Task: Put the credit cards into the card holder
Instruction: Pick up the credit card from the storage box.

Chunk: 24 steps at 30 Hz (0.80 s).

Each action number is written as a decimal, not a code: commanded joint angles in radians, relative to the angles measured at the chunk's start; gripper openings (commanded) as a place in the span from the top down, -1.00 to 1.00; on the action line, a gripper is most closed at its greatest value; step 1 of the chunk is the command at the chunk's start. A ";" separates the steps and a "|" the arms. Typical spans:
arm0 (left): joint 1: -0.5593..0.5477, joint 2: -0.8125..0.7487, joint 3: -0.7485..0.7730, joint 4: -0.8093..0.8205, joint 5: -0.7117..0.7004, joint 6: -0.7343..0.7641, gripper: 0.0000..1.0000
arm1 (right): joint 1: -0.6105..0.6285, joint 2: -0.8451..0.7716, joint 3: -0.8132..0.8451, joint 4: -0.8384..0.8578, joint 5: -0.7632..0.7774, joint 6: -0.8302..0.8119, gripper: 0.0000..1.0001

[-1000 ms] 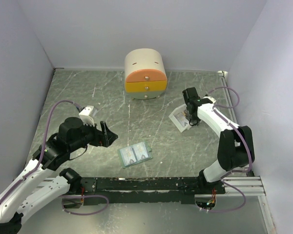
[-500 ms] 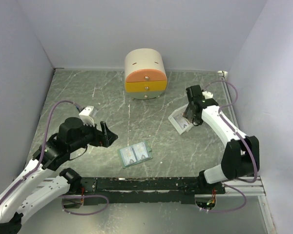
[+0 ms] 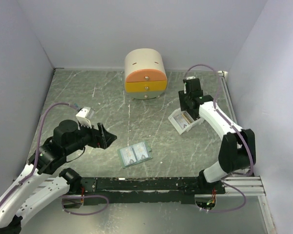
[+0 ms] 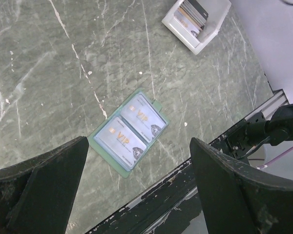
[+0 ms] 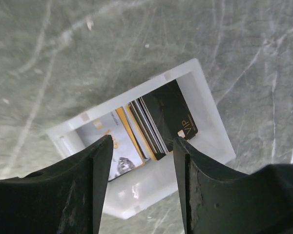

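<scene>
Moved since one second ago: right gripper [image 5: 140,146], up off the white tray [image 5: 212,126] and toward the far wall, jaws gone from narrow to wide. Stack of credit cards [image 5: 158,122] on edge inside that tray, far right on the table [image 3: 78,97]. Two more pale cards in the pockets of the card holder [image 3: 135,154], opened flat at near centre. Right gripper released, empty, poised directly over the stack, touching nothing. Likewise spread wide and empty: left gripper [image 4: 136,168], above the near-left area, card holder framed between its fingers. Grey-green marbled tabletop. Cream-and-orange drawer box [image 3: 145,73] at far centre. Plain pale lilac walls [image 3: 136,29] on three sides.
</scene>
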<state>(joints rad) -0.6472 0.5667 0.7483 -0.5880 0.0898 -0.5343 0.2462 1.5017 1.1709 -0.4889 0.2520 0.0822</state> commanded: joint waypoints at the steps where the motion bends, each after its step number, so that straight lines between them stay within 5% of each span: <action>1: -0.006 -0.015 -0.005 0.034 0.033 0.017 -0.94 | 0.006 0.066 -0.080 0.089 0.006 -0.249 -0.05; 24: -0.005 -0.039 -0.009 0.033 0.006 0.011 -0.94 | 0.009 0.320 -0.210 0.388 0.060 -0.343 -0.12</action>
<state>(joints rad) -0.6472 0.5312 0.7467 -0.5877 0.0971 -0.5308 0.2546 1.7702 1.0019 -0.1051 0.3267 -0.2691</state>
